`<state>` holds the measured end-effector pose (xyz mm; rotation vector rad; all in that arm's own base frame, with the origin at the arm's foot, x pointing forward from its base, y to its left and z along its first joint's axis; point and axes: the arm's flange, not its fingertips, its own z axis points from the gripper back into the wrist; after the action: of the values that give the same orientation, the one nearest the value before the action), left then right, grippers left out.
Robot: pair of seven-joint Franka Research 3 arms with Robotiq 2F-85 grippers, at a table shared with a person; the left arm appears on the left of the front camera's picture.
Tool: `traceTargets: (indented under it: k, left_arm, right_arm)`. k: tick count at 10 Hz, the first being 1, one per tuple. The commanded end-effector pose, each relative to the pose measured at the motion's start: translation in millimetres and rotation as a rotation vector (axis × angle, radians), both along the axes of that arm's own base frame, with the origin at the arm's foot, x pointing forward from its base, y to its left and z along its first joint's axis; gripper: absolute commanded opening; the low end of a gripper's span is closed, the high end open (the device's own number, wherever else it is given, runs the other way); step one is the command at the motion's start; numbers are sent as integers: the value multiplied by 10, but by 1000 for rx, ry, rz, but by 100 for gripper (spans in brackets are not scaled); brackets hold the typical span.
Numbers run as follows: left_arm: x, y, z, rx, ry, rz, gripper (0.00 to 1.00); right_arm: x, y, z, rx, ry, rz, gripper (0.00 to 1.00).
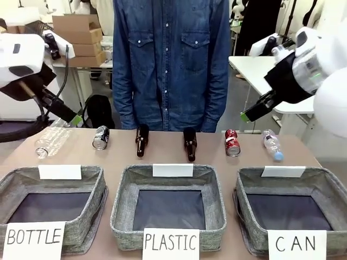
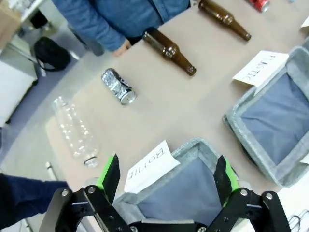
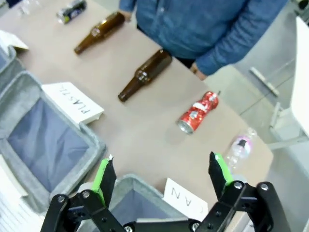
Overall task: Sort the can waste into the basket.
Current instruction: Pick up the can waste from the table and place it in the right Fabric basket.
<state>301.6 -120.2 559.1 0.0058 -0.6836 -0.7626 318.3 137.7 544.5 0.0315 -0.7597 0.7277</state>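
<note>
A red can (image 1: 232,142) lies on its side at the far right of the table, behind the grey CAN basket (image 1: 245,227). A black and silver can (image 1: 101,137) lies on its side at the far left. My right gripper (image 1: 249,115) hangs open in the air above and a little right of the red can. In the right wrist view its fingers (image 3: 161,169) frame the CAN basket's rim (image 3: 123,182), with the red can (image 3: 198,112) beyond. My left gripper (image 1: 76,115) is open above the table's left end; in its wrist view (image 2: 166,169) the black and silver can (image 2: 118,86) lies ahead.
Two brown bottles (image 1: 141,140) (image 1: 190,143) lie mid-table. Clear plastic bottles lie at the far left (image 1: 51,142) and far right (image 1: 272,144). The BOTTLE basket (image 1: 93,222) and PLASTIC basket (image 1: 122,216) stand along the near edge. A person in a denim shirt (image 1: 171,59) stands behind the table.
</note>
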Motion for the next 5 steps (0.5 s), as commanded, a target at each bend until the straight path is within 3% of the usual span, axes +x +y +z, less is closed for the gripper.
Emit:
traceTargets:
  k: [1,2,3,4,5]
  left_arm:
    - [-62,58,114,-103,99,-80,100]
    - [-4,209,179,-239,247,-85,100]
    - [72,415,211,-414,409,-81,100]
    - [142,721,195,-668,530,-155,100]
    - [229,1010,123,-867,564,-80,100]
  right_arm:
    - [-48,-66,74,131,57,34,100]
    - [-46,-168,64,296,167,49,100]
    - [-61,-302,76,482,322,38,100]
    - [-83,-501,76,660,493,14,100]
    - [-108,-729,58,811,584,8,100]
